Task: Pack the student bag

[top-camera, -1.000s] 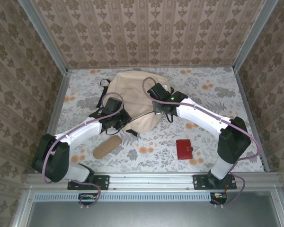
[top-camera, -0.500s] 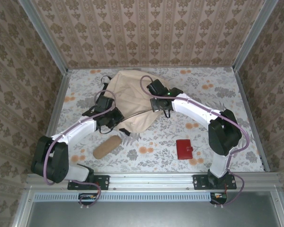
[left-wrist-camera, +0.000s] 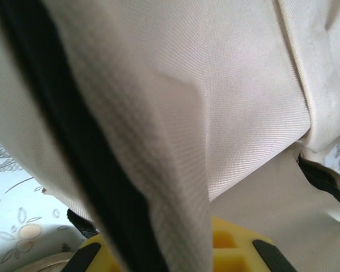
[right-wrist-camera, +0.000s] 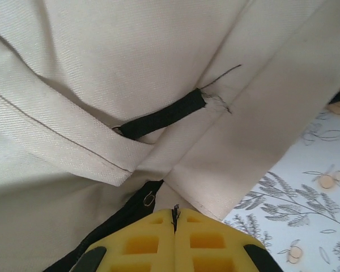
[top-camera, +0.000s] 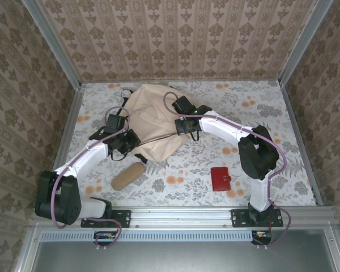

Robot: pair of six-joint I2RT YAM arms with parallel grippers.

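Beige student bag (top-camera: 153, 116) laid at the far middle of the floral bench (top-camera: 283, 130), right end effector (right-wrist-camera: 174, 224) pressed fully closed, a black zipper tab (right-wrist-camera: 174, 213) pinched at its tips, left end effector (left-wrist-camera: 175, 246) draped by a fold of the bag, its opening not discernible.

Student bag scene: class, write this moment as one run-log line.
left gripper: jaws unclear, at student bag | right gripper: shut at bag | pouch, red wallet: outside bag
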